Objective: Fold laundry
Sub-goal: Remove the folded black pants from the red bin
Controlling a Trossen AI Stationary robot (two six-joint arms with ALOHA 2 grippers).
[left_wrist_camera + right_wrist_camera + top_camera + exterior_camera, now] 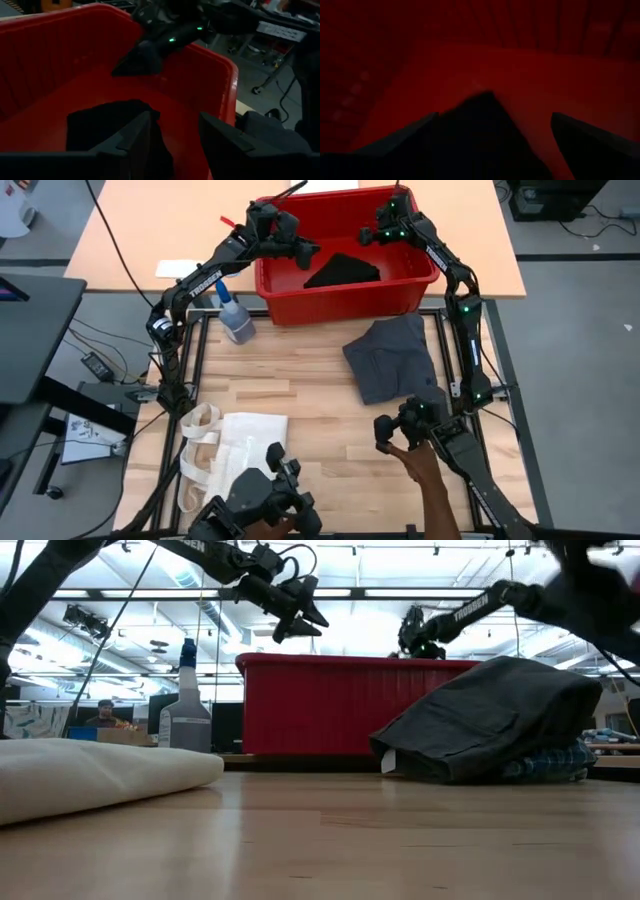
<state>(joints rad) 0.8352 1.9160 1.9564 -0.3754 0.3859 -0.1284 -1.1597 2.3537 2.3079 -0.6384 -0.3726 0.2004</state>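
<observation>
Two grippers: both hang over the red plastic basket [345, 288] at the far edge of the wooden table [300, 385].
Left gripper [303, 253]: above the basket's left half, fingers [135, 137] spread apart with a clear gap, holding nothing; the dark cloth lies just below and ahead of them.
Right gripper [368, 233]: above the basket's middle, slightly right and toward the far side, pointing down at the red floor; fingers parted, nothing between them.
Black garment [342, 271]: a soft, crumpled piece with a pointed corner, lying on the basket floor near the middle, touching no wall that I can see.
Grey garment [392, 358]: a matte folded cloth on the table, just in front of the basket's right part; in the low view it makes a rounded heap [495, 715].
Plaid garment [555, 765]: blue-and-white checked cloth, only an edge shows under the grey heap.
Basket: rigid smooth walls with a thick rounded rim, standing upright.
Cream canvas tote bag [235, 455]: flat, with handles, at the near left of the table, well apart from the garments.
Spray bottle [234, 317]: translucent with a blue top, upright just beside the basket's left front corner.
Open room: bare wood between the tote bag and the grey garment, and in front of the basket's left half.
</observation>
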